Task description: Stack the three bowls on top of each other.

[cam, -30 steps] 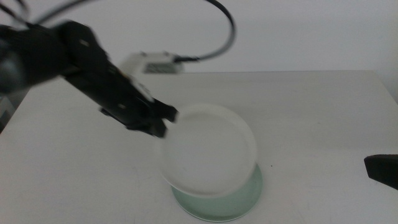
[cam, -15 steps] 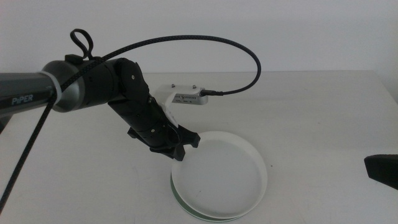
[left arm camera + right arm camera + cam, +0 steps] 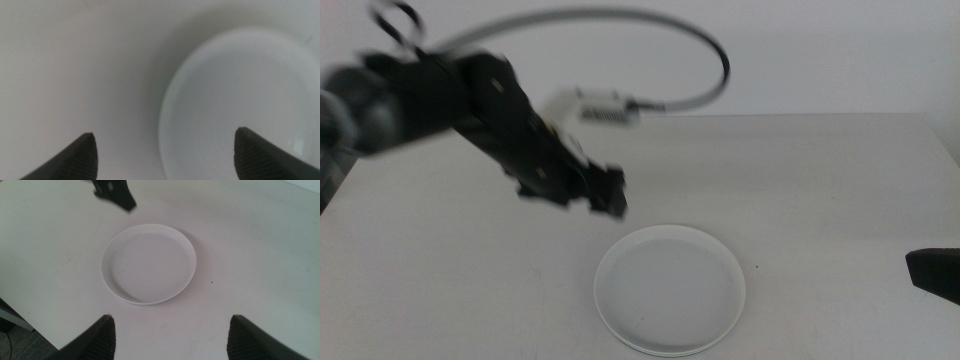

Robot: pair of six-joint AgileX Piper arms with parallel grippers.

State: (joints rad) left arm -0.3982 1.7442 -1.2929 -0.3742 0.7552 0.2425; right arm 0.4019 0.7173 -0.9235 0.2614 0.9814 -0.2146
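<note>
With the white bowl nested on the stack at lower centre, we let go of it with the left gripper, jaws spread and empty, while the right gripper waits open at right edge.

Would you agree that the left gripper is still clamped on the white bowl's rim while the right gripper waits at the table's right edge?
Not quite: the left gripper has let go and hangs open above the table, apart from the white bowl, as the middle view shows. The right gripper does wait at the table's right edge.
</note>
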